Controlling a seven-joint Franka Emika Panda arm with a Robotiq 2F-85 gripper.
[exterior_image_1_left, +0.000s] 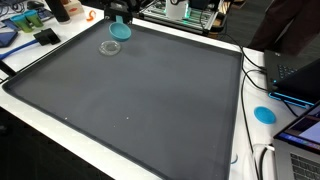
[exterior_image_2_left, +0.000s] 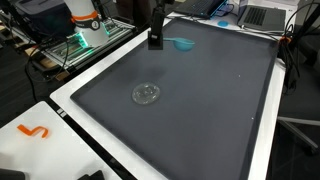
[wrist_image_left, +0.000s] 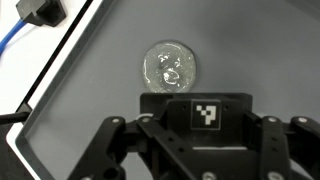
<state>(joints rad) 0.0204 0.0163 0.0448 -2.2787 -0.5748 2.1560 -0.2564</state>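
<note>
My gripper (wrist_image_left: 196, 108) comes in from the bottom of the wrist view, and a black block with a black-and-white tag covers its fingertips. Just beyond it, a round clear dish (wrist_image_left: 172, 67) lies flat on the dark grey mat (wrist_image_left: 90, 100), apart from the gripper. In both exterior views the gripper (exterior_image_1_left: 118, 12) (exterior_image_2_left: 155, 36) hangs over the mat's far corner. A teal scoop-like cup (exterior_image_1_left: 120, 30) (exterior_image_2_left: 183, 43) is held in it by the handle. The clear dish (exterior_image_1_left: 110, 47) (exterior_image_2_left: 146, 94) lies a little farther out on the mat.
The mat (exterior_image_1_left: 140, 100) lies on a white table (exterior_image_2_left: 60, 140). A blue disc (exterior_image_1_left: 264, 113), cables and a laptop (exterior_image_1_left: 300, 75) sit past one side. An orange mark (exterior_image_2_left: 35, 131) is on the white edge. Clutter and equipment (exterior_image_2_left: 85, 25) line the back.
</note>
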